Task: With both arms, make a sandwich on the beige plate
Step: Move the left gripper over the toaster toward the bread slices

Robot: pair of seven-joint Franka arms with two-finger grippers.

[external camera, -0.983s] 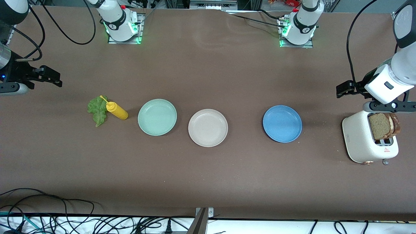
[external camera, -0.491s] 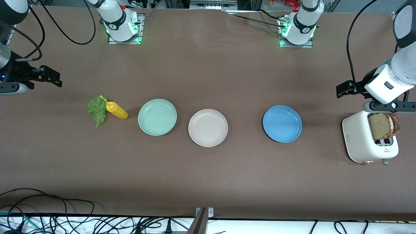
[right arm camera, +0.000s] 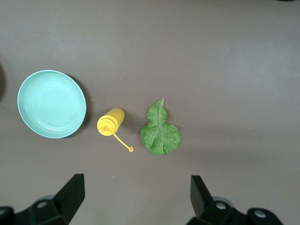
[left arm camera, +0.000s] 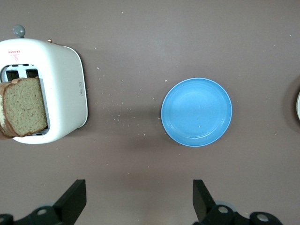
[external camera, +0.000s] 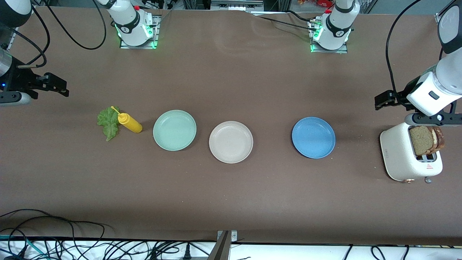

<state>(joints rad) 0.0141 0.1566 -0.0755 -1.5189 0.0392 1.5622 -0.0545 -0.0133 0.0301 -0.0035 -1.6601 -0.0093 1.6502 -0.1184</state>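
Nothing is assembled yet. The beige plate [external camera: 231,142] sits bare in the middle of the surface [external camera: 231,83], between the mint green plate [external camera: 174,130] and the blue plate [external camera: 313,137]. The sandwich parts are well apart: 2 bread slices [external camera: 426,139] stand in the slots of the white toaster [external camera: 399,155] at the left arm's end, and the lettuce leaf [external camera: 108,122] lies just beside the yellow squeeze bottle [external camera: 130,122] at the right arm's end.

The left gripper [left arm camera: 139,202] hangs over bare surface between the toaster and the blue plate, jaws released and holding nothing. The right gripper [right arm camera: 136,199] hangs over bare surface near the lettuce and bottle, jaws likewise spread and empty.

The step in hand looks like fetching the 1st slice. To do it well, the left gripper should come down over the toaster, line its jaws across the slice's thin faces, pinch the exposed top edge and lift straight up so the 2nd slice stays seated. The lettuce is flat and limp, so the right gripper should pinch it at an edge away from the bottle's trailing cap.

The toaster carries a small red warning triangle with print beneath and a small mark on its side; none of it is readable.
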